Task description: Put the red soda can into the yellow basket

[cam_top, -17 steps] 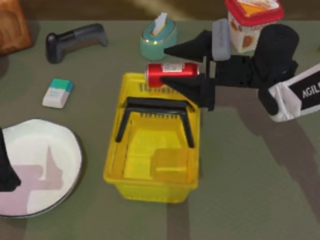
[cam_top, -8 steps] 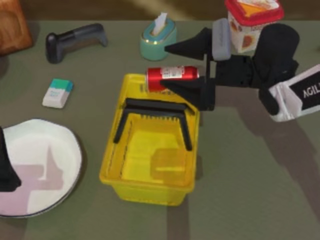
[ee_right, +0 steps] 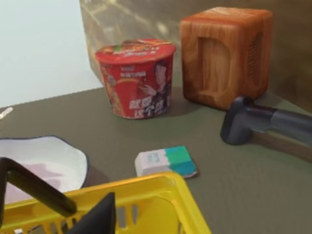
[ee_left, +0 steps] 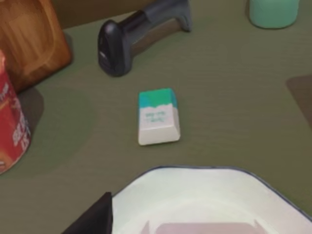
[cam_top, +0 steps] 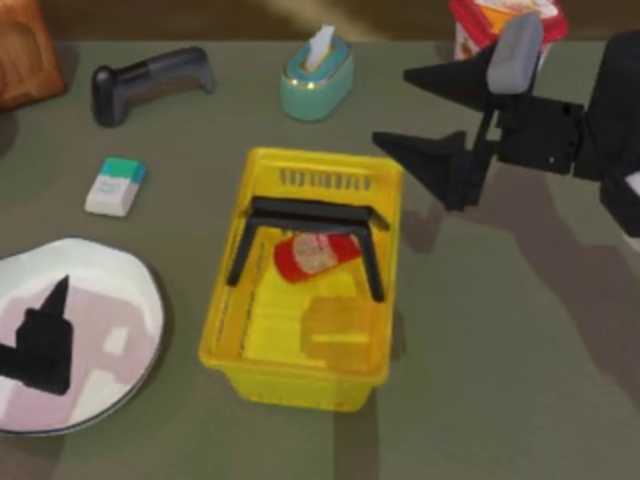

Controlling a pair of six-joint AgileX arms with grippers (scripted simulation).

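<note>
The red soda can (cam_top: 315, 256) lies on its side inside the yellow basket (cam_top: 386, 200), under the folded black handles (cam_top: 310, 212). My right gripper (cam_top: 390, 106) hangs open and empty over the table, just past the basket's far right corner, apart from the can. The right wrist view shows one dark finger (ee_right: 97, 217) in front of the basket's rim (ee_right: 146, 195); the can is hidden there. My left gripper (cam_top: 35, 320) is open over the white bowl (cam_top: 130, 290) at the near left.
A black scanner (cam_top: 150, 78), a white-and-teal eraser (cam_top: 116, 186) and a green tissue box (cam_top: 317, 80) lie left of and behind the basket. A red-lidded tub (cam_top: 475, 30) stands behind the right gripper. A wooden block (ee_right: 224, 53) and red noodle cup (ee_right: 136, 78) stand far left.
The can left the right gripper's fingers and dropped into the basket. The right gripper drew back to the right and away. The left gripper moved right over the bowl.
</note>
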